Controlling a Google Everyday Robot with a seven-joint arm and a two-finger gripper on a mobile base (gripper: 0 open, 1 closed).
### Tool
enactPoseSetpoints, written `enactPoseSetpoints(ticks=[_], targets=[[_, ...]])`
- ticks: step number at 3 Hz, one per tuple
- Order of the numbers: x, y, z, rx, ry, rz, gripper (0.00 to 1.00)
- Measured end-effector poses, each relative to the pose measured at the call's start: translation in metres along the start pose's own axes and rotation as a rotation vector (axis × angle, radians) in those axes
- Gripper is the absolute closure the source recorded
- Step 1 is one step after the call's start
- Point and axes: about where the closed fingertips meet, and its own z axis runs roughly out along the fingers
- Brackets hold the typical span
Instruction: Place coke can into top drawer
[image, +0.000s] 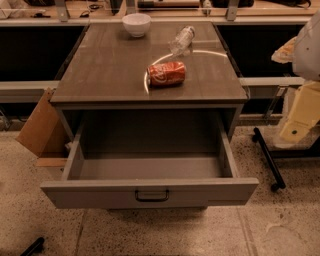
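Observation:
The coke can (166, 74) is red with white lettering and lies on its side on the cabinet top (100, 75), right of centre. The top drawer (150, 167) is pulled wide open below it. Its inside is grey and bare, and its front panel has a small dark handle (151, 195). My gripper (296, 127) hangs at the right edge of the view, beside the cabinet and higher than the drawer. It is well to the right of the can and holds nothing that I can see.
A clear plastic bottle (181, 39) lies on its side behind the can. A white bowl (136, 24) stands at the back of the top. A cardboard box (41, 125) leans left of the cabinet. A black bar (268, 157) lies on the floor to the right.

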Motion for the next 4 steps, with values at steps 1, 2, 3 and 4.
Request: enactPoseSetpoints(ticks=[1,2,3,4], targets=[[0.0,0.0,0.0,0.0,0.0,0.0,0.0],[-0.013,-0.02,0.006,0.014,-0.051,-0.046,0.0],[-0.044,-0.052,0.022,0.019,-0.162,-0.134,0.0],[-0.075,-0.08,0.042,-0.002,-0.284,-0.198,0.0]])
